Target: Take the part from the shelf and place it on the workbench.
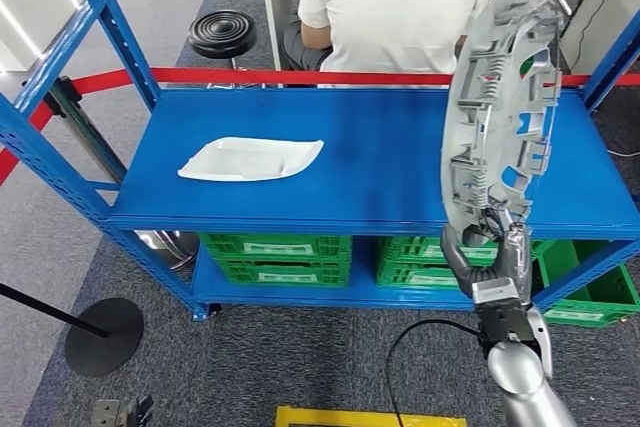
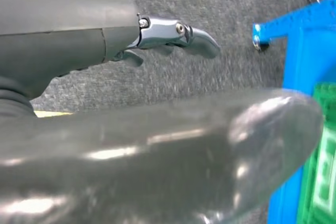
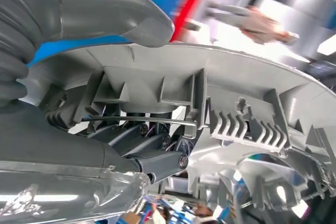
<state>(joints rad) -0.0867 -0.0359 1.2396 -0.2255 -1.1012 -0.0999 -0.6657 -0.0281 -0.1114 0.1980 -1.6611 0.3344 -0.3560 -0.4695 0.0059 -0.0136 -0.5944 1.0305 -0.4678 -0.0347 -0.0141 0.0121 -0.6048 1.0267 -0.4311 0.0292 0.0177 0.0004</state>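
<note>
A large round grey plastic part point(image 1: 502, 107) with ribs and clips on its inner face stands nearly upright in the air before the right end of the blue shelf point(image 1: 377, 162). My right hand point(image 1: 504, 247) grips its lower rim from below. In the right wrist view the dark fingers point(image 3: 158, 156) reach inside the part's ribbed rim point(image 3: 238, 93) and the thumb lies over its outer side. My left hand point(image 2: 174, 32) hangs low over the grey carpet with fingers stretched out and nothing in them, close to the shelf's blue foot point(image 2: 269, 32).
A white flat tray-shaped piece point(image 1: 253, 159) lies on the shelf's left half. Green crates point(image 1: 275, 257) fill the lower shelf. Behind the shelf a person in a white shirt point(image 1: 400, 7) sits beside a black stool point(image 1: 221, 34). Red tape point(image 1: 302, 76) runs along the back.
</note>
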